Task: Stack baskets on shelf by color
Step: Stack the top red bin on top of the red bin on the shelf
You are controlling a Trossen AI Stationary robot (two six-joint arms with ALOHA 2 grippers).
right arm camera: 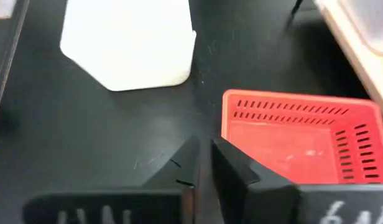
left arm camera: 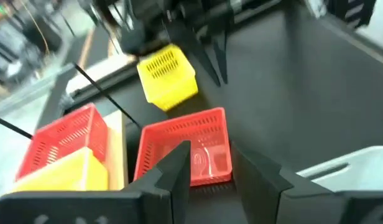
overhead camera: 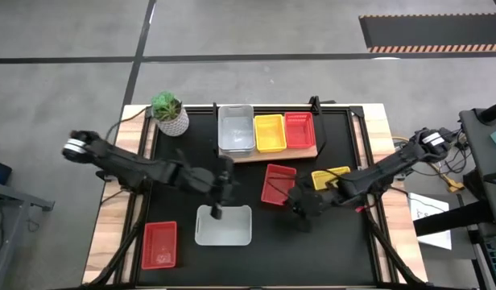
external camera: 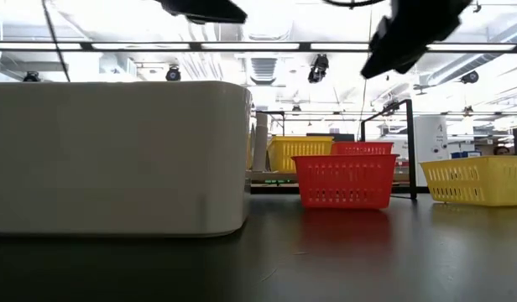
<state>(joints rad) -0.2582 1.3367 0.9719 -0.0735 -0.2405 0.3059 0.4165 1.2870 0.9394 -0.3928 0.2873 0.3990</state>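
— Right against our low camera sits the pale grey-white rectangular plastic basket point(external camera: 120, 155), upright on the black table mat point(overhead camera: 345, 258), near the table's front edge. Our left gripper point(overhead camera: 219, 211) hangs over its far-left corner, fingers apart and holding nothing.

— And our right gripper point(overhead camera: 300, 216)?

— Just right of the loose red mesh-walled plastic basket point(overhead camera: 278, 184) at mid-table, fingers a little apart, empty too. The loose yellow mesh-walled basket point(overhead camera: 329, 177) lies just beyond that arm.

— What's already placed?

— On the light-brown wood-grain shelf board point(overhead camera: 300, 151) at the far side we see a grey-white basket point(overhead camera: 236, 129), a yellow one point(overhead camera: 270, 133) and a red one point(overhead camera: 299, 130) in a row. Another red basket point(overhead camera: 159, 244) waits at the near-left.

— What could go wrong?

— We judge the two grippers are close enough to collide if both reach for the middle red basket. A grip on one thin wall could tilt the basket and let it slip. The upright grey-white one offers an open rim, but our fingers may just shove it along the mat. Swinging toward the shelf's left end risks clipping the green plant in its white pot point(overhead camera: 169, 113).
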